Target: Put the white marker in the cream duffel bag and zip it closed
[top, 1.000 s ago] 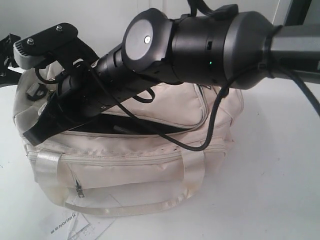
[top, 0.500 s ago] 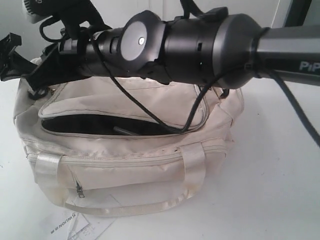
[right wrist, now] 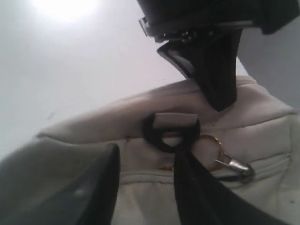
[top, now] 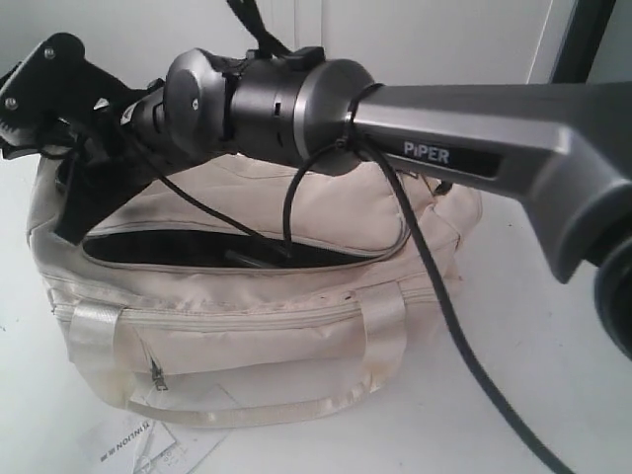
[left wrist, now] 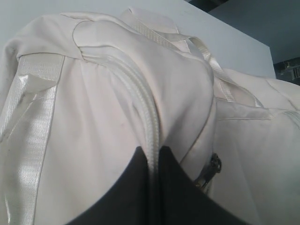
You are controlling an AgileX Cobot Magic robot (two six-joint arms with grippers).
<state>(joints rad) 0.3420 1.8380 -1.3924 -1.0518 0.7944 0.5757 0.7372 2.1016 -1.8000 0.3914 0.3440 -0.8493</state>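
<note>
Closing of the zip is, by all signs, the step in hand. The cream duffel bag [top: 257,336] sits on the white counter [top: 553,385] in the lower middle of the exterior view. Its top flap is lifted and the black lining is open to sight. What is likely the white marker [top: 245,259], a slim dark-ended thing, lies inside that opening, but it is too dim to be sure.

The left end effector [left wrist: 151,151] is pressed closed on a ridge of the bag's cloth along the zip line, so it anchors the bag. The right end effector [right wrist: 147,154] reaches across to the upper left of the exterior view. Its fingers are apart and it grips nothing. It hangs near a black loop [right wrist: 171,127] and a gold ring [right wrist: 212,151] at the bag's end, and the black loop looks like the pull of the zip.

To do this step well, the right end effector should take the black loop itself, not the gold ring beside it, and close fully before any pull. The pull should then follow the curve of the flap, low and steady, while the left one holds the cloth tight against it. The soft flap may fold into the teeth, so the opening should lie flat first.
</note>
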